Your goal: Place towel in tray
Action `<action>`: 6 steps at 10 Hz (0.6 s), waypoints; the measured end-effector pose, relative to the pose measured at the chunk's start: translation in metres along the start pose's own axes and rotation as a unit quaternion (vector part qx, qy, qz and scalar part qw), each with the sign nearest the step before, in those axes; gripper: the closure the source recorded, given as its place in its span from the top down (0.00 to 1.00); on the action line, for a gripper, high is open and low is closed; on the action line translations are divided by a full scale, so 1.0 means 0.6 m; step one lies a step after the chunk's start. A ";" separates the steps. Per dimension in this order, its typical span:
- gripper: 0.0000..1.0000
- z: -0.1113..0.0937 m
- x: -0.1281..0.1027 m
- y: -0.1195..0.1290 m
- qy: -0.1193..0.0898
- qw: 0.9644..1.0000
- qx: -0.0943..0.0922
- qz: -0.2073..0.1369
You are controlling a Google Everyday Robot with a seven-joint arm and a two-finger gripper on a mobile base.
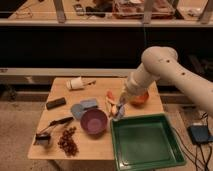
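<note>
The towel [83, 106] is a grey-blue cloth lying flat on the wooden table [100, 87], just behind a purple bowl [93, 121]. The green tray [146, 143] sits at the table's front right and holds nothing. My gripper [119, 108] hangs from the white arm [160, 65] that reaches in from the right. It is high over the table between the purple bowl and the tray's far left corner, to the right of the towel and apart from it.
An orange bowl [140, 98] stands behind the tray. An orange item [110, 95] lies beside the gripper. A tipped white cup [76, 83], a black block [55, 103], a black utensil [55, 122] and grapes [67, 141] lie on the left.
</note>
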 end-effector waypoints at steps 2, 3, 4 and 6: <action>0.00 0.020 -0.030 0.092 -0.005 1.000 -0.017 0.018; 0.00 0.036 -0.044 0.134 -0.007 0.999 -0.030 0.024; 0.02 0.073 -0.075 0.196 -0.015 0.998 -0.059 0.028; 0.14 0.103 -0.121 0.260 -0.025 0.994 -0.104 0.031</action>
